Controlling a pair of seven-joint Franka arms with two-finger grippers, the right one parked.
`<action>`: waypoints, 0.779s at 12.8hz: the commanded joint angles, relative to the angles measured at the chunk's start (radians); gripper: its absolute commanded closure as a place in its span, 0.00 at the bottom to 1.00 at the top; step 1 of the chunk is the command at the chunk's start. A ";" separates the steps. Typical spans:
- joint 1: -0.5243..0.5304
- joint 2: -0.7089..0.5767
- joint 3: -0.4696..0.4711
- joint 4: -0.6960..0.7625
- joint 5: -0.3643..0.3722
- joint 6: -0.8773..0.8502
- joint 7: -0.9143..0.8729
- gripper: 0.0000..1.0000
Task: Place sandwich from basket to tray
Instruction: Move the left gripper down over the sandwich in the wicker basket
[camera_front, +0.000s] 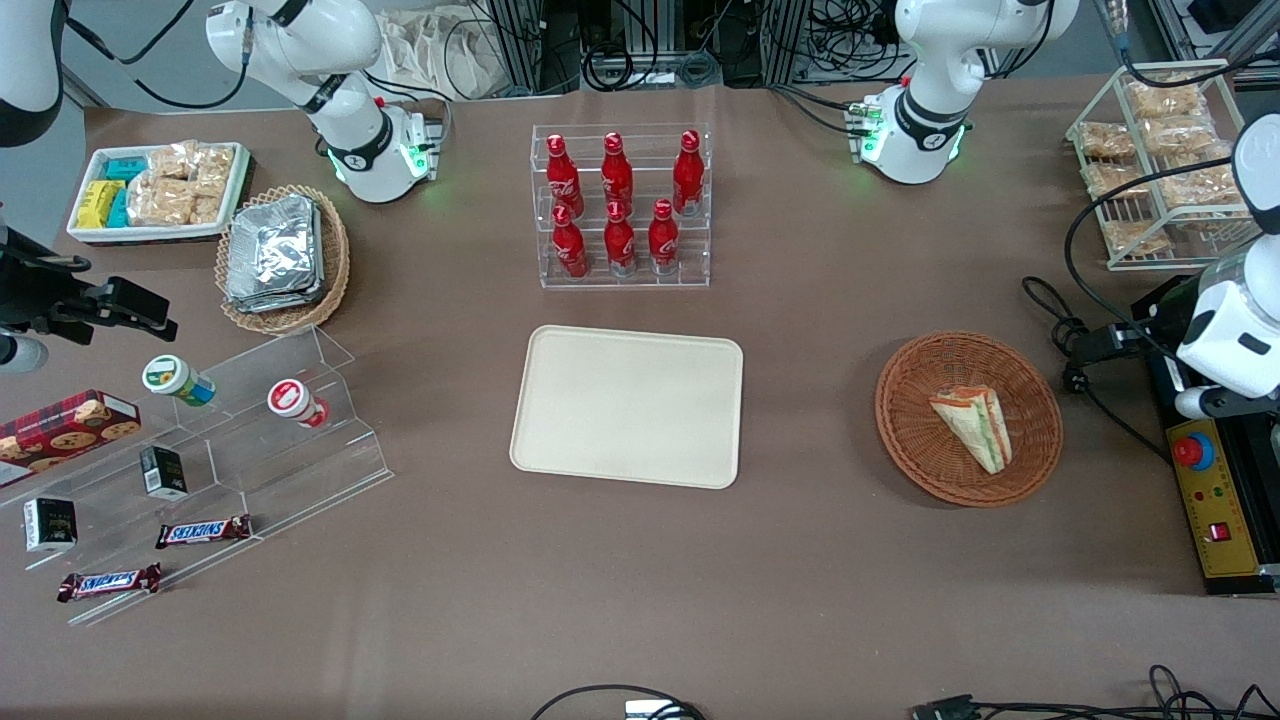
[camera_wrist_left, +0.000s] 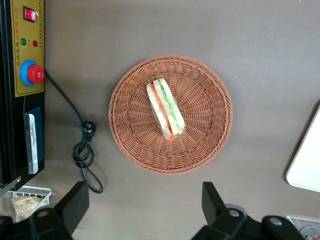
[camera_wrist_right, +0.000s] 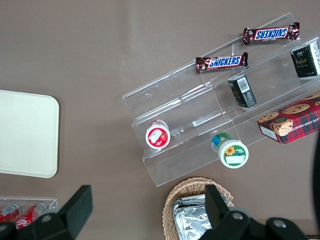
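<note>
The sandwich (camera_front: 973, 425) (camera_wrist_left: 166, 108), a pale wedge with green and orange-red layers, lies in the middle of the round reddish-brown basket (camera_front: 900, 420) (camera_wrist_left: 125, 130). The cream tray (camera_front: 627, 405) (camera_wrist_left: 306, 170) lies flat beside the basket, toward the parked arm's end, with nothing on it. My left gripper (camera_wrist_left: 145, 205) hangs high over the basket. It is open wide, and nothing is between its dark fingers (camera_wrist_left: 75, 200). The arm's white wrist (camera_front: 1232, 330) shows at the edge of the front view.
A control box with a red stop button (camera_front: 1193, 452) (camera_wrist_left: 34, 75) and a coiled black cable (camera_front: 1070, 350) (camera_wrist_left: 84, 150) lie close to the basket. A rack of red bottles (camera_front: 620, 205) stands farther from the camera than the tray. A wire rack of snack bags (camera_front: 1160, 170) stands at the working arm's end.
</note>
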 joint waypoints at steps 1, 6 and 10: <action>-0.003 0.020 0.000 0.035 0.011 -0.028 0.001 0.00; -0.005 0.069 -0.002 0.046 0.011 -0.024 -0.188 0.00; -0.008 0.086 -0.032 -0.128 0.013 0.157 -0.481 0.00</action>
